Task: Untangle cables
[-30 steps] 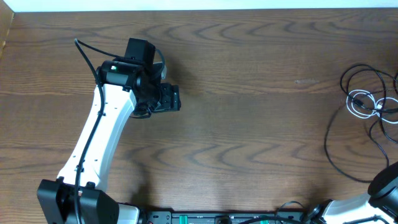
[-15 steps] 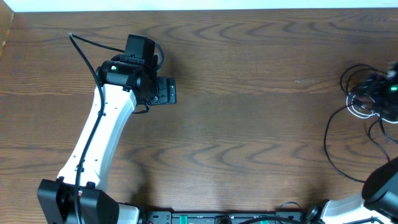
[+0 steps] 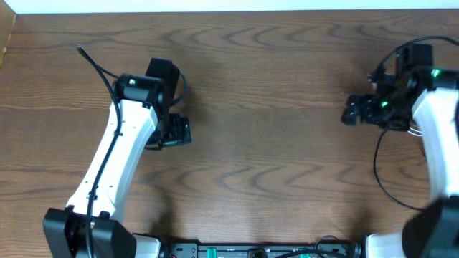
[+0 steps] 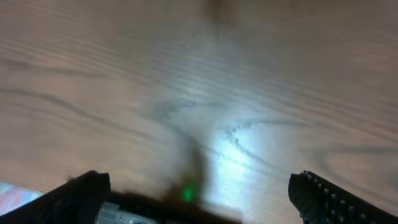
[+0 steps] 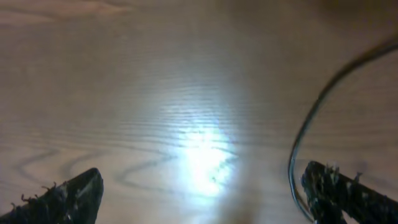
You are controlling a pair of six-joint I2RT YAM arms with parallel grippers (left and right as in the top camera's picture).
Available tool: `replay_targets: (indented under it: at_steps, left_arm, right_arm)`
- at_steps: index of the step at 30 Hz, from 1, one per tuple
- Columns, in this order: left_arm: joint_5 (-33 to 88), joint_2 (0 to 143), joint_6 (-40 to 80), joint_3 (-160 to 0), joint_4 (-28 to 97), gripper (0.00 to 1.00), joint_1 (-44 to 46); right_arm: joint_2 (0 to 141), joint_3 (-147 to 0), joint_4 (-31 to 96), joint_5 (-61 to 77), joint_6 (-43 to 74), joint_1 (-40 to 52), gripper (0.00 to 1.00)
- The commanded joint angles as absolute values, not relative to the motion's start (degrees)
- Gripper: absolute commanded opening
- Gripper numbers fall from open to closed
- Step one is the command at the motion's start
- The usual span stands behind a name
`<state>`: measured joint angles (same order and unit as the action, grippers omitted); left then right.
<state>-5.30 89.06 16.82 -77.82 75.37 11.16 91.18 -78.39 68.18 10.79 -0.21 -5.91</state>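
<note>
From my seat, the left pincer [image 3: 178, 132] gapes over bare tabletop [image 3: 272, 158], while the right pincer [image 3: 353, 112] has just swung in, jaws apart, beside the black cables [image 3: 380, 168] still heaped at the right edge.

Most of the cables [image 3: 387, 161] are hidden beneath the right arm [image 3: 437, 136] and cut off by the overhead view's right edge. Both wrist views are blurred by motion. Only the finger tips [image 4: 329, 196] of the left end effector [image 4: 199, 196] are seen, cropped at the bottom edge.
</note>
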Motion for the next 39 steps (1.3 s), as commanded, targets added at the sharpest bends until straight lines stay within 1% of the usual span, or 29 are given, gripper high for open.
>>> replay_targets:
  at_steps: [1, 5, 9, 13, 18, 21, 34, 37, 39]
  left_arm:
    - [-7.1, 80.2, 18.3, -69.6, 70.3, 0.97, 11.2]
    - [-7.1, 68.3, 18.1, -61.1, 63.1, 0.97, 11.2]
    - [-7.1, 55.4, 18.1, -53.8, 58.0, 0.98, 11.2]
    - [-7.1, 45.4, 18.1, -49.8, 57.8, 0.98, 11.2]
    - [-7.1, 38.2, 18.1, -49.7, 59.9, 0.98, 11.2]
    - [-7.1, 36.1, 18.1, -49.7, 59.9, 0.98, 11.2]
    - [-7.1, 36.3, 18.1, -49.7, 59.9, 0.98, 11.2]
    - [-7.1, 36.3, 18.1, -49.7, 59.9, 0.98, 11.2]
    - [-7.1, 36.3, 18.1, -49.7, 59.9, 0.98, 11.2]
  right_arm:
    - [77.5, -69.6, 63.5, 7.7, 2.8, -3.4, 0.99]
    - [65.7, -62.1, 58.6, 7.4, 2.9, -3.4, 0.99]
    - [56.1, -57.8, 57.0, 4.3, 2.9, -3.3, 0.99]
    - [48.6, -56.1, 57.5, 3.9, 2.9, -3.3, 0.99]
    - [43.4, -56.0, 58.1, 3.0, 2.9, -3.3, 0.99]
    - [42.5, -56.0, 58.1, 3.0, 2.9, -3.3, 0.99]
    - [42.7, -56.0, 58.1, 3.0, 2.9, -3.3, 0.99]
    - [42.6, -56.0, 60.8, -0.2, 1.8, -3.3, 0.99]
    - [41.9, -55.4, 60.0, -1.2, 1.6, -3.4, 0.99]
